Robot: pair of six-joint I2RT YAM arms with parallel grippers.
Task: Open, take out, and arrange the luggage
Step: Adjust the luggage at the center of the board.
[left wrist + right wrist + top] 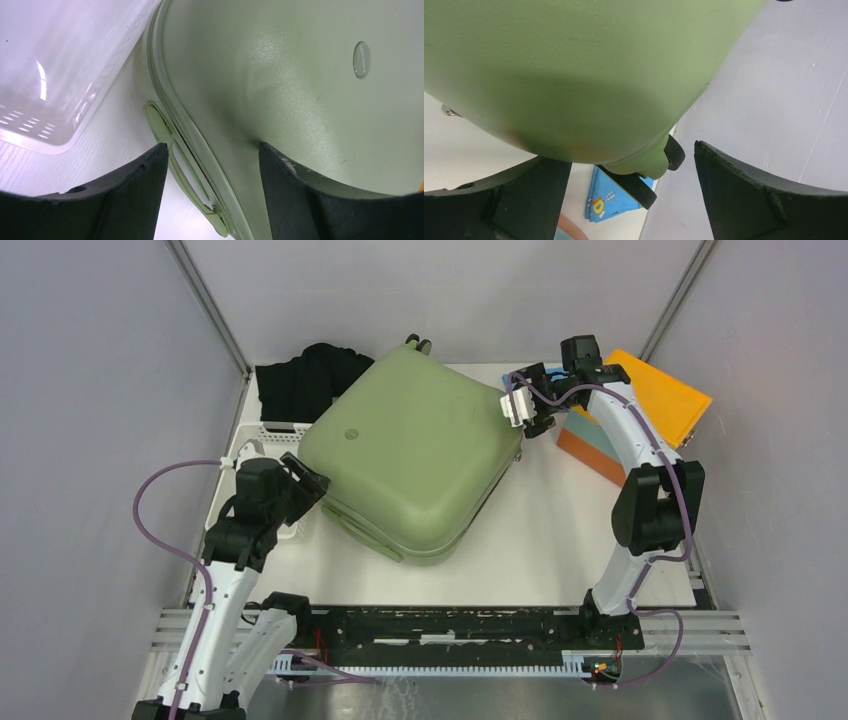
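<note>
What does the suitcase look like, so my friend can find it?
Look at the white table: the luggage is the biggest thing on it, lying closed in the middle. It is smooth, rounded and sage green with small black wheels, unlike the white basket to its left and the orange box to its right.

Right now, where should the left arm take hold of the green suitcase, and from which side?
Probably the flat side handle by the zip seam, coming from the left edge of the luggage, beside the basket. The domed shell is too broad and smooth for the left fingers; the handle is slim.
</note>
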